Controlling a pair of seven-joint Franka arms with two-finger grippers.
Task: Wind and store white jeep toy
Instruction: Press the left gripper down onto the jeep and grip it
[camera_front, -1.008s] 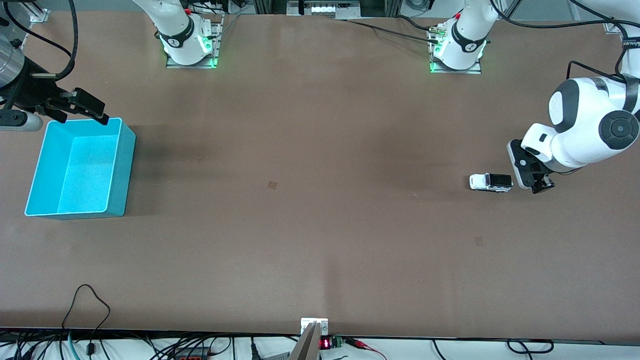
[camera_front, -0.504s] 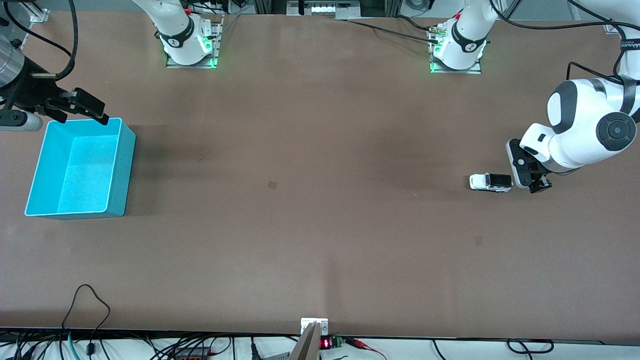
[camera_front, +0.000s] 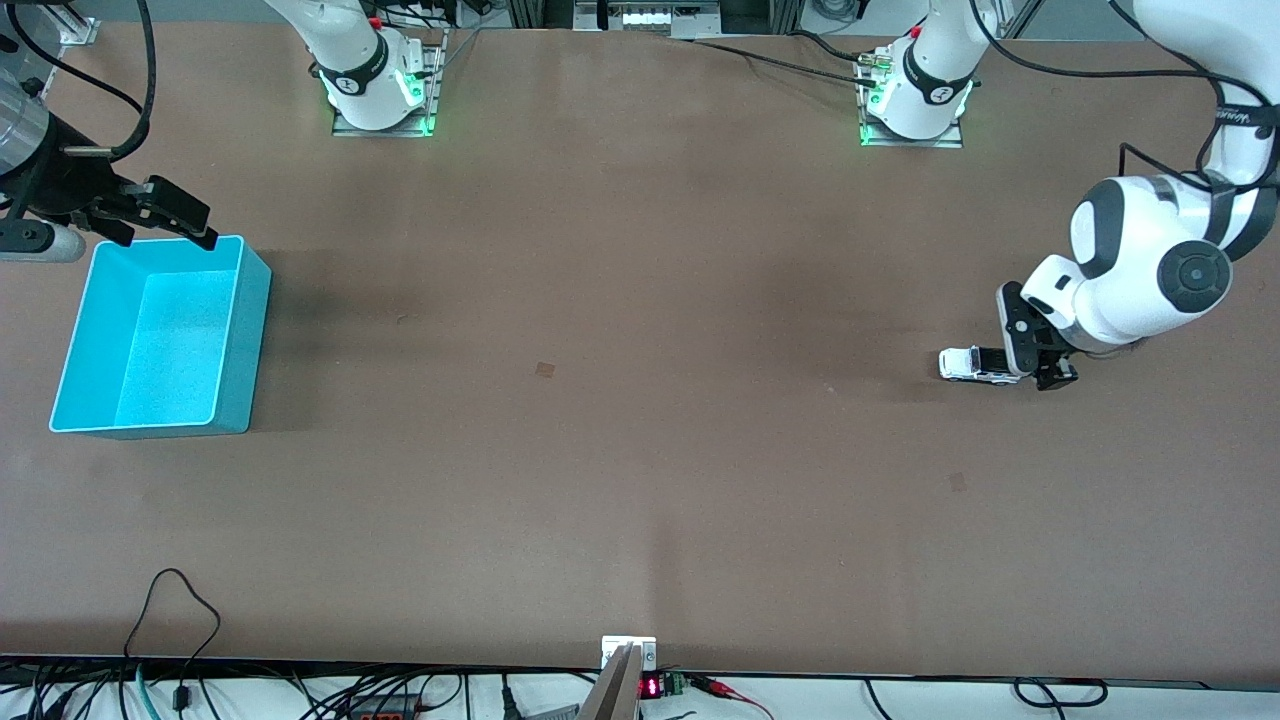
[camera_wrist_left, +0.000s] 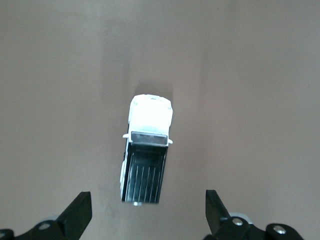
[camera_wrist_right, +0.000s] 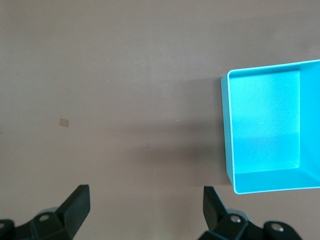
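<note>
The white jeep toy (camera_front: 972, 364) stands on the brown table toward the left arm's end, its black roof up. In the left wrist view the white jeep toy (camera_wrist_left: 146, 150) lies lengthwise, its dark rear end pointing at the gap between the fingers. My left gripper (camera_front: 1034, 360) hovers open at the jeep's rear end, one finger (camera_wrist_left: 80, 212) to each side, touching nothing. The cyan bin (camera_front: 255, 330) sits empty at the right arm's end. My right gripper (camera_front: 185, 215) waits open over the cyan bin's (camera_wrist_right: 227, 125) rim, nothing between its fingers (camera_wrist_right: 77, 202).
Both arm bases (camera_front: 380, 95) (camera_front: 915, 100) stand along the table's edge farthest from the front camera. Cables (camera_front: 180, 620) and a small display (camera_front: 650, 687) lie at the nearest edge. Bare brown tabletop (camera_front: 600, 400) spans between bin and jeep.
My left gripper has moved toward the jeep, lowering above its rear end. The jeep, the bin and the right arm have not moved.
</note>
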